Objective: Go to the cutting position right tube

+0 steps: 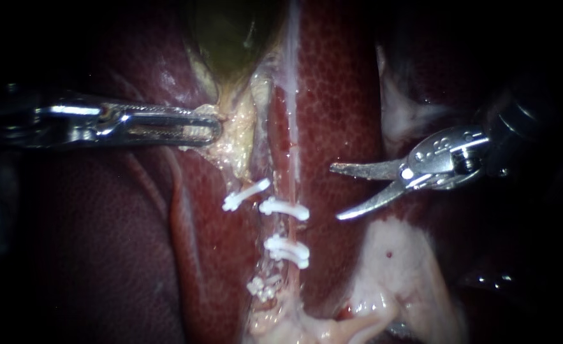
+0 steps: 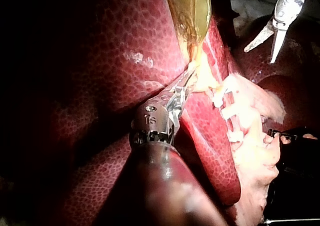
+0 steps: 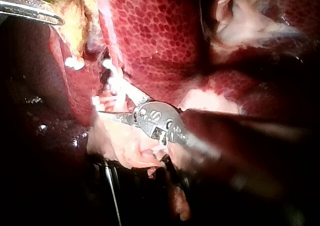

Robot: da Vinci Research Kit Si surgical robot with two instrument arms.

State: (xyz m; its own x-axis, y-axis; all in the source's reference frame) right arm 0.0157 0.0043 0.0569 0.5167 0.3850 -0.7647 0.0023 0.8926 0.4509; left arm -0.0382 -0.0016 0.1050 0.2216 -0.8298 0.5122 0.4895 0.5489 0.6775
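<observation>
My right instrument [image 1: 335, 192] comes in from the right with two pointed blades standing open, just right of the right tube [image 1: 289, 185] and clear of it. That pale tube runs down the liver and carries three white clips [image 1: 284, 209] [image 1: 287, 250]. My left instrument [image 1: 212, 130] has its jaws shut on yellowish tissue [image 1: 240, 137] at the gallbladder's neck. The green gallbladder [image 1: 230, 38] lies above it. In the right wrist view the open blades [image 3: 112, 103] lie close beside the clipped tube [image 3: 111, 81]. The left wrist view shows the same grip [image 2: 189, 78].
A second tube on the left carries a slanted white clip [image 1: 246, 194] and another clip lower down [image 1: 262, 286]. Dark red liver [image 1: 338, 95] surrounds both tubes. Pale fatty tissue [image 1: 402, 267] lies below the right instrument. The open blades [image 2: 259, 56] hang beyond the tissue in the left wrist view.
</observation>
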